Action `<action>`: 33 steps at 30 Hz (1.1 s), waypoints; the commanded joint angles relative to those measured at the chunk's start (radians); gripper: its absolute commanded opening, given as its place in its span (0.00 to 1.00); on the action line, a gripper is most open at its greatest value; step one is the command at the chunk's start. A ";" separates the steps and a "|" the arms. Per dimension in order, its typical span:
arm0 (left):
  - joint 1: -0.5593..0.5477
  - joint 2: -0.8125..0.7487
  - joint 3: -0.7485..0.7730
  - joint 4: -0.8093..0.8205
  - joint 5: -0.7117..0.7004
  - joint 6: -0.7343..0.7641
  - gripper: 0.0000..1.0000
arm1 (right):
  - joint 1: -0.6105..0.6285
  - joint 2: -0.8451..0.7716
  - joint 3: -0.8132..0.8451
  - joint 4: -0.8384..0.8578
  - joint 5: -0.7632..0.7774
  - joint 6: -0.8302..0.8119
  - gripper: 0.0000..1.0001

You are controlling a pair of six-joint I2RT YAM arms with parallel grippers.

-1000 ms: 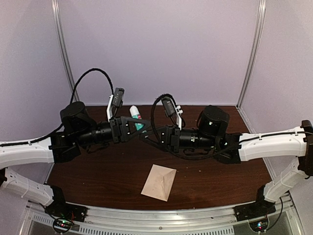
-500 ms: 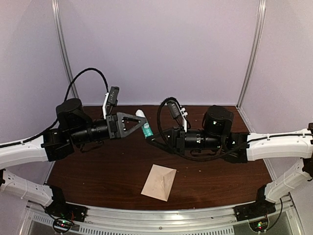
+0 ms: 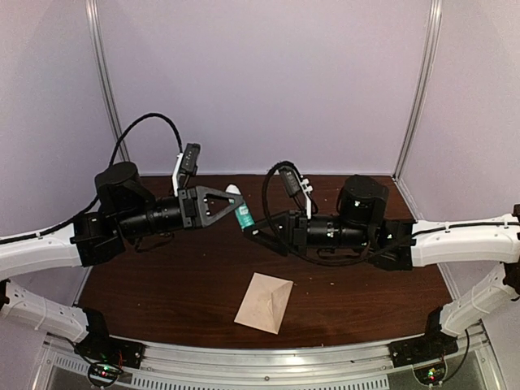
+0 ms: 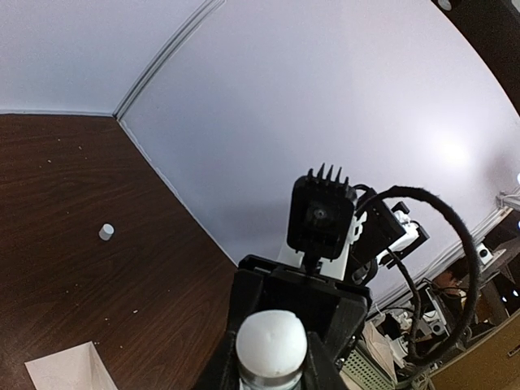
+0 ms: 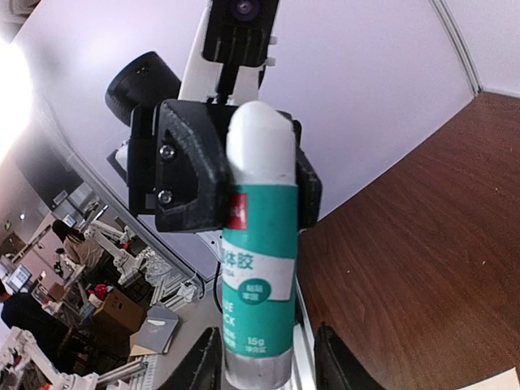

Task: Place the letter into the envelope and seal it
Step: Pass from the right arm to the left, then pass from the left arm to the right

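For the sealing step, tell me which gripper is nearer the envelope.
Right. The right gripper hangs just beyond the envelope; the left gripper is farther back and left.

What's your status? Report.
Left gripper shut on glue stick, cap end; right gripper open around its base. Envelope flat on table, untouched. Nothing covers it.

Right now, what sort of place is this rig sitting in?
Probably a robot test cell in a lab: a dark wooden table walled by plain lilac panels on aluminium posts, with cardboard boxes in a cluttered room beyond.
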 commanded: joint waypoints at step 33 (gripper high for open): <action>0.001 0.030 -0.064 0.436 -0.094 -0.012 0.10 | 0.013 0.199 0.143 0.582 0.134 0.349 0.20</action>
